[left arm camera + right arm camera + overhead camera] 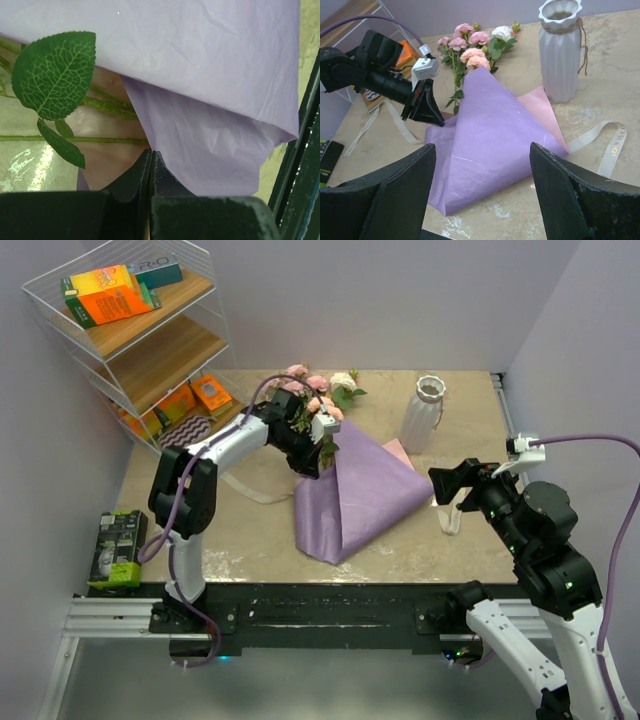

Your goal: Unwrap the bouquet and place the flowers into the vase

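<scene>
- Bouquet [350, 470] lies mid-table [250, 535]; flowers [315, 390] at the far end, wrapping paper [370, 505] spread toward the near edge.
- Vase [423, 415] stands upright right of the flowers, apart from them.
- Ribbon [612, 150] lies right of the paper.
- Shelf rack [140, 340] stands far left, boxes [110, 295] on it.
- Left gripper [316, 467] meets the paper's left edge; right gripper [441, 486] sits right of the paper, apart.

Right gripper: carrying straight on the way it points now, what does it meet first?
Probably the back wall, which lies directly ahead of the open right gripper; the vase stands off to one side of that line. Depth is hard to judge.
</scene>
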